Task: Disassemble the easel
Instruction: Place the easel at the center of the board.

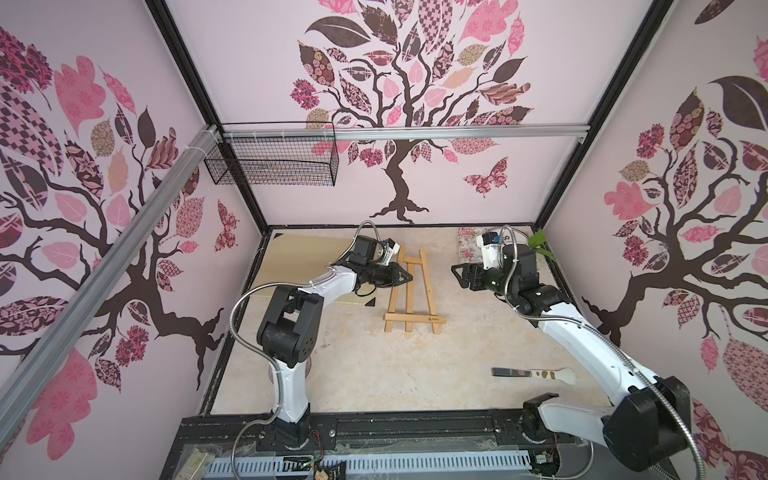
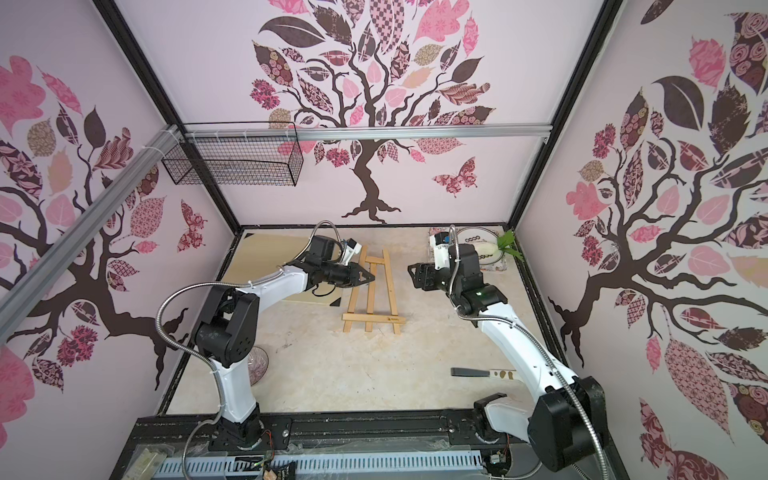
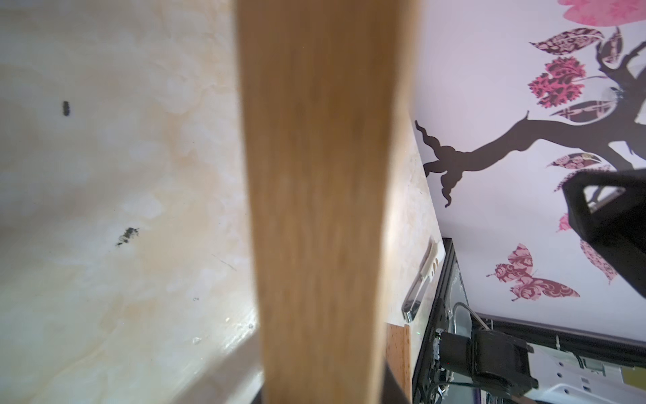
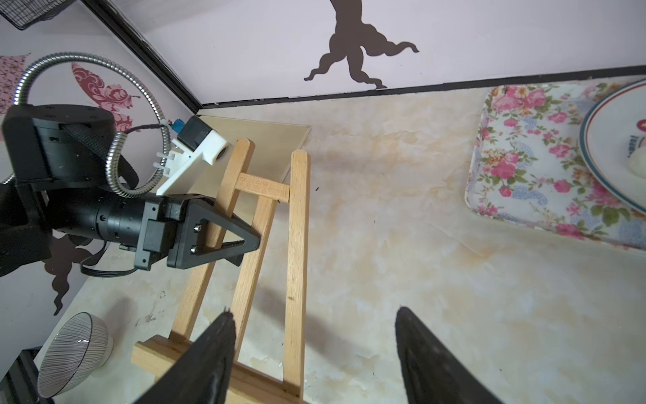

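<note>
The left gripper (image 4: 244,241) clamps the easel's (image 1: 413,291) outer slat (held up off the table); the right gripper (image 1: 459,274) hangs beside it, spread wide.

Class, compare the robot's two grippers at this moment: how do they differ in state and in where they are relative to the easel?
The left gripper is shut on a slat of the easel; the right gripper stands open, holding nothing. The left touches the easel; the right hangs apart, beside it. Both are black, with triangular fingers.

Honey-coloured easel (image 1: 411,286), rose-patterned tray (image 4: 524,168), black-and-white striped bowl (image 4: 75,353), mottled beige table (image 1: 374,365).
</note>
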Controlling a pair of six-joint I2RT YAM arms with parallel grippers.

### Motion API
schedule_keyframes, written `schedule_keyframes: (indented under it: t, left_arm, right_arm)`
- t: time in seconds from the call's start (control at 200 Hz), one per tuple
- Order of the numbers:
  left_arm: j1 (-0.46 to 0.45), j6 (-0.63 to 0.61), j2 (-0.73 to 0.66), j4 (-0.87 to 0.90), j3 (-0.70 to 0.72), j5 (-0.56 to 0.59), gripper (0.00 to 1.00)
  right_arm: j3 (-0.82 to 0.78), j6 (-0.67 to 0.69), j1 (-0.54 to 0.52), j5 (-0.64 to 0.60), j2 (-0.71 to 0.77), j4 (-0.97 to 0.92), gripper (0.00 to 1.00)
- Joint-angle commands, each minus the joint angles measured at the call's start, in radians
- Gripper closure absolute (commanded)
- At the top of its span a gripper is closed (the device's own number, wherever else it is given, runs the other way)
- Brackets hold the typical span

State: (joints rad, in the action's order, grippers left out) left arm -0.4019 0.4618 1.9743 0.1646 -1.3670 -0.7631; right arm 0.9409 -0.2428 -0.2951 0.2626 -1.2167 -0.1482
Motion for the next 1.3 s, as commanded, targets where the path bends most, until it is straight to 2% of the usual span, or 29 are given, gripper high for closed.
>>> schedule_keyframes:
  t: [0.0,0.31,0.76,1.0,1.296]
  left_arm:
    - [0.000,0.058,0.051,-0.023,-0.107,0.002,1.00]
    - [0.001,0.134,0.225,-0.053,-0.236,0.024,1.00]
    - [0.005,0.106,0.348,-0.010,-0.349,0.054,1.00]
    - [0.009,0.088,0.362,0.005,-0.362,0.083,0.87]
    - [0.012,0.073,0.373,0.012,-0.360,0.109,0.80]
  right_arm:
    - [-0.002,-0.033,0.008,-0.023,0.000,-0.010,0.26]
    - [-0.031,-0.060,0.011,-0.005,-0.069,-0.013,0.26]
    - [-0.040,-0.084,0.013,0.030,-0.131,0.004,0.26]
    - [-0.035,-0.099,0.013,0.045,-0.154,0.021,0.26]
    - [-0.027,-0.111,0.013,0.057,-0.172,0.029,0.26]
